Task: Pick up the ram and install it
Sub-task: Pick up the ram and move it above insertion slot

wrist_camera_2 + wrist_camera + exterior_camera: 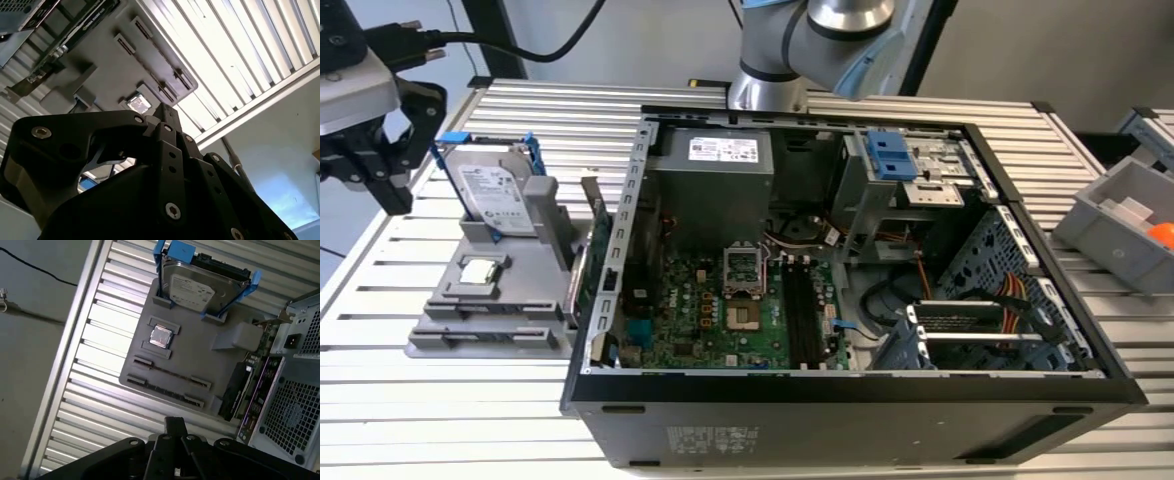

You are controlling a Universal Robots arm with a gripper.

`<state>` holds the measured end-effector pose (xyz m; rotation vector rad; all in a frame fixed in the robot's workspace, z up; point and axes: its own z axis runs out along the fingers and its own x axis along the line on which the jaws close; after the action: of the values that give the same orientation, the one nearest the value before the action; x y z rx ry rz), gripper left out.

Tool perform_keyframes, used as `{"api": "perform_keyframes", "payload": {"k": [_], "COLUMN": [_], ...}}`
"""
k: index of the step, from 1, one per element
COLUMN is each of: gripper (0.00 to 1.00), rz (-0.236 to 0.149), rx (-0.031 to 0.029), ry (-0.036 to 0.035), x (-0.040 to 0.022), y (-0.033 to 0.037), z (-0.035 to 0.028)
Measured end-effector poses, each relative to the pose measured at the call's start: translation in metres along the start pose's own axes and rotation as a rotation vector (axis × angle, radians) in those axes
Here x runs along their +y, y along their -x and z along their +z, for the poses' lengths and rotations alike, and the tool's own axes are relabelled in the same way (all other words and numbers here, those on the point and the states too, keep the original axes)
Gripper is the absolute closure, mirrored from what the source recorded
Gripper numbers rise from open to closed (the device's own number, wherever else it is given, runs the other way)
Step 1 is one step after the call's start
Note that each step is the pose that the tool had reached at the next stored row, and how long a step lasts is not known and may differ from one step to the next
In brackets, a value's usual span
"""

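exterior view alone: open computer case, its motherboard with black slots, arm rising behind the case, grey bin at the exterior view's right.
first wrist view alone: look down onto the grey fixture on the slatted table, with both long slot rows plain to see.
second wrist view alone: low look past the black linkages, CPU chip just beyond the tip.
gripper: at the exterior view's left, beside the hard drive and well apart from the case; in the first wrist view, hovering over the table near the fixture's slot-row edge.
jaws: drawn together to a single tip in both wrist views, nothing between them.
ram: on edge in the fixture's outermost long row, between end clips, near the gripper but apart from it.
counts: one hard drive in a blue frame, one CPU chip, one expansion card standing between fixture and case, two long rows on the fixture, one case, one bin.
hard to make out: ram seen edge-on as a thin dark strip, chips not discernible; contents of the inner row uncertain; number of black slots unclear; gripper and bin cut off by the exterior view's edges.
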<state>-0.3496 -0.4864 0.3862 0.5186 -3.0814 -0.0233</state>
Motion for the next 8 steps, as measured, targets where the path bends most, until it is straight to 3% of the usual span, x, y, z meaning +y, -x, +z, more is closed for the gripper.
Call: {"api": "perform_keyframes", "payload": {"k": [8], "gripper": [1.00], "rz": [-0.091], "rx": [0.0014], "ry": [-0.0012], "x": [0.0003], "y": [0.0001], "z": [0.0001]}}
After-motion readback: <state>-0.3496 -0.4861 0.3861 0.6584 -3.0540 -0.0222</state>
